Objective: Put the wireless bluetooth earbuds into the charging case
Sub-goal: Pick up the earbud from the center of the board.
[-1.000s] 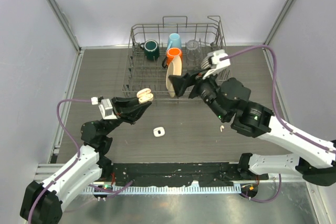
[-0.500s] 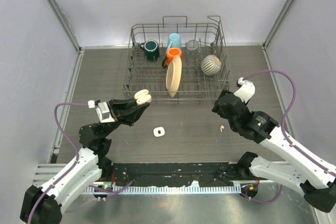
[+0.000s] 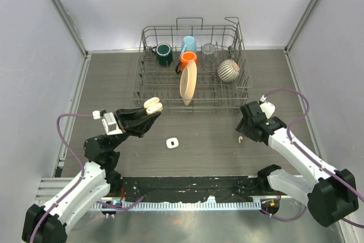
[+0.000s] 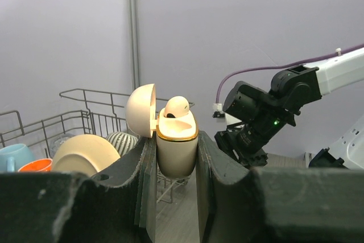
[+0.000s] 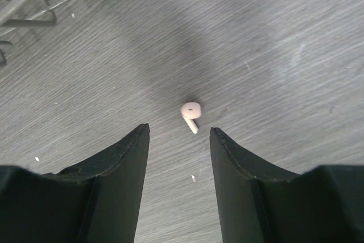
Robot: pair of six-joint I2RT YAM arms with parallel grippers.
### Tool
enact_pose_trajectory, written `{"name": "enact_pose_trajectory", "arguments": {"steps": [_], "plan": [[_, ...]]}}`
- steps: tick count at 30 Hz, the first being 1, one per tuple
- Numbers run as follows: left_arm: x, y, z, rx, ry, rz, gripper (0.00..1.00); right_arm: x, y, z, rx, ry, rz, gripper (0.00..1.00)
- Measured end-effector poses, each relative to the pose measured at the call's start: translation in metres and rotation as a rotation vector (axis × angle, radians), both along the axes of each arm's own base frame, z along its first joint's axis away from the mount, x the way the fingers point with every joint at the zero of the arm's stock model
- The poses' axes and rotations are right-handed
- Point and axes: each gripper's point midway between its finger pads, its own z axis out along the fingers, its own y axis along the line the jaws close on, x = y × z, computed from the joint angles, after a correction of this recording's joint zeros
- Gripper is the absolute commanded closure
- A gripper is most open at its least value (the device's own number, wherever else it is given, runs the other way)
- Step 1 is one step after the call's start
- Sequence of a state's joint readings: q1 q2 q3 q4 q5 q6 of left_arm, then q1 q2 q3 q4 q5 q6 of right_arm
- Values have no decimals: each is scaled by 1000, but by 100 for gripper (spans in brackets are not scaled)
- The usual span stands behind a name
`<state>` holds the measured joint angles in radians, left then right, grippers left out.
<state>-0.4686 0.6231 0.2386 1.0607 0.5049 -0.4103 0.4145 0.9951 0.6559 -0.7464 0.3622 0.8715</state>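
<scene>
Two earbuds, one case! One earbud (image 4: 177, 106) sits in the open case (image 4: 176, 155), which is clamped in the left claw (image 4: 177, 140); only that wrist view shows it. The other earbud (image 5: 190, 113) lies on the table (image 5: 284, 38) toward its right edge, with the right claw (image 5: 178, 129) parted just short of it.

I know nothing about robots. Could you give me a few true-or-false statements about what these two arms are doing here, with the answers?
1. The left gripper is clamped on the charging case. True.
2. The case's lid is closed. False: it is flipped open, and one earbud sits inside.
3. The right gripper is holding an earbud. False: its jaws are open and empty, and the loose earbud lies on the table just ahead of them.
4. An orange mug sits in the dish rack. True.
</scene>
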Motion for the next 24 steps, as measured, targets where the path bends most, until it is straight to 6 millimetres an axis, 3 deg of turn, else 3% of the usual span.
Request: {"name": "enact_pose_trajectory", "arguments": {"steps": [5,11,24], "plan": [[0,0,0,-1,-1,1,100,11,10,-12,21,16,42,50],[1,0,-1,2,4,1,100,7,12,-37,7,83,70,51],[1,0,-1,3,5,1,100,10,9,-47,-13,81,96,57]]}}
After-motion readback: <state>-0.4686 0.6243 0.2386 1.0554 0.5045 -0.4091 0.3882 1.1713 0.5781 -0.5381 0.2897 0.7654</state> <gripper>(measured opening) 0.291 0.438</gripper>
